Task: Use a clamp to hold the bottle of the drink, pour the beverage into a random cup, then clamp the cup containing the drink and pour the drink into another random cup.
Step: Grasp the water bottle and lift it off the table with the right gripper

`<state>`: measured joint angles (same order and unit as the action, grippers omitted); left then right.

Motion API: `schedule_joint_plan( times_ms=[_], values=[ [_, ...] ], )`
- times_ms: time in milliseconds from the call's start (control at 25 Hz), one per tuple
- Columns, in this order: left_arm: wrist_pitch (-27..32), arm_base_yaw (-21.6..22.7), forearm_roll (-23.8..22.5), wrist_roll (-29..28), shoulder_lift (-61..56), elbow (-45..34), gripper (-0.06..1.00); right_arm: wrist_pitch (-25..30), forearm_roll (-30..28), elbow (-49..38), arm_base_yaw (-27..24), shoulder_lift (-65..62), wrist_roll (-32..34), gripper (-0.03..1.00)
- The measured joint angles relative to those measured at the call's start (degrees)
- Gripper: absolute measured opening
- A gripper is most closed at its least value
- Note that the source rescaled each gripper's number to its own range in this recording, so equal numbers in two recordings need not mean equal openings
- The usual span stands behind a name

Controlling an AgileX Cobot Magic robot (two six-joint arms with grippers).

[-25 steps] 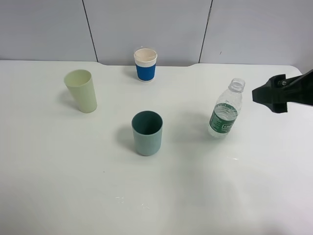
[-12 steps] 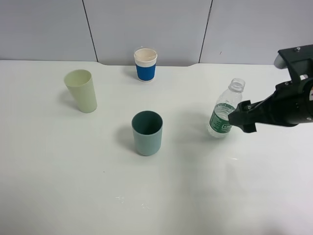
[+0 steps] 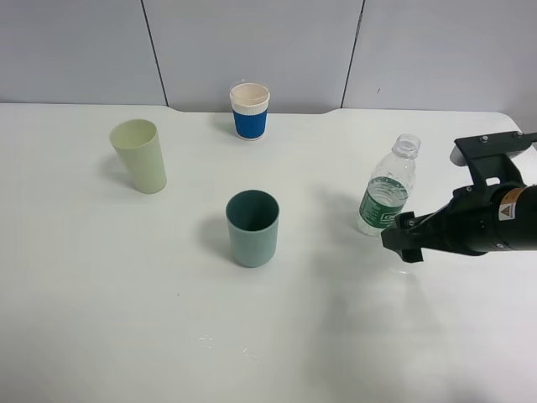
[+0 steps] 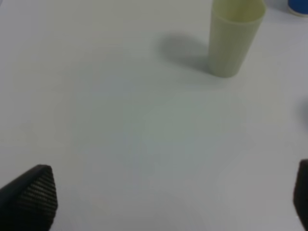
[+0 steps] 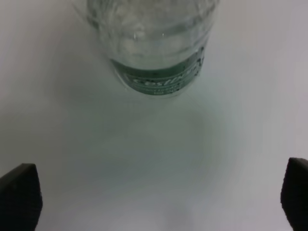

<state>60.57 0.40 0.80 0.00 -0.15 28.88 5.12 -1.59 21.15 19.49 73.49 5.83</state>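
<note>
A clear uncapped bottle with a green label (image 3: 388, 191) stands upright at the right of the table; it also shows in the right wrist view (image 5: 155, 45). My right gripper (image 3: 404, 242) is open and empty, low by the bottle's near side, its fingertips (image 5: 19, 198) wide apart and not touching it. A teal cup (image 3: 252, 227) stands in the middle. A pale green cup (image 3: 140, 155) stands at the left and shows in the left wrist view (image 4: 234, 37). A white paper cup with a blue sleeve (image 3: 249, 110) stands at the back. My left gripper (image 4: 163, 202) is open and empty over bare table.
The white table (image 3: 126, 294) has bare surface in front of the cups. A grey panelled wall (image 3: 252, 42) runs along the back edge. The table's right edge lies just beyond the right arm (image 3: 495, 218).
The right arm has moved in from the right edge, forward and down, to the bottle's near side. Bottle and cups have not moved.
</note>
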Motion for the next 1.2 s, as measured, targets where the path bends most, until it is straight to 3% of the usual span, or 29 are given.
schedule_joint_plan(
  times_ms=[200, 440, 720, 1000, 1200],
  values=[
    [0.0, 0.0, 0.0, 0.0, 0.0, 0.0, 1.0, -10.0, 0.0, -3.6, 0.0, 4.2, 1.2, 1.0],
    [0.0, 0.0, 0.0, 0.0, 0.0, 0.0, 1.0, -27.9, 0.0, -7.4, 0.0, 10.4, 0.9, 1.0],
    [0.0, 0.0, 0.0, 0.0, 0.0, 0.0, 1.0, -44.6, 0.1, -11.1, 0.0, 18.6, -2.4, 1.0],
    [0.0, 0.0, 0.0, 0.0, 0.0, 0.0, 1.0, -59.4, 7.7, -15.2, 0.0, 24.8, -6.5, 1.0],
    [0.0, 0.0, 0.0, 0.3, 0.0, 0.0, 1.0, -69.4, 7.5, -16.8, 0.0, 28.8, -6.9, 1.0]
  ],
)
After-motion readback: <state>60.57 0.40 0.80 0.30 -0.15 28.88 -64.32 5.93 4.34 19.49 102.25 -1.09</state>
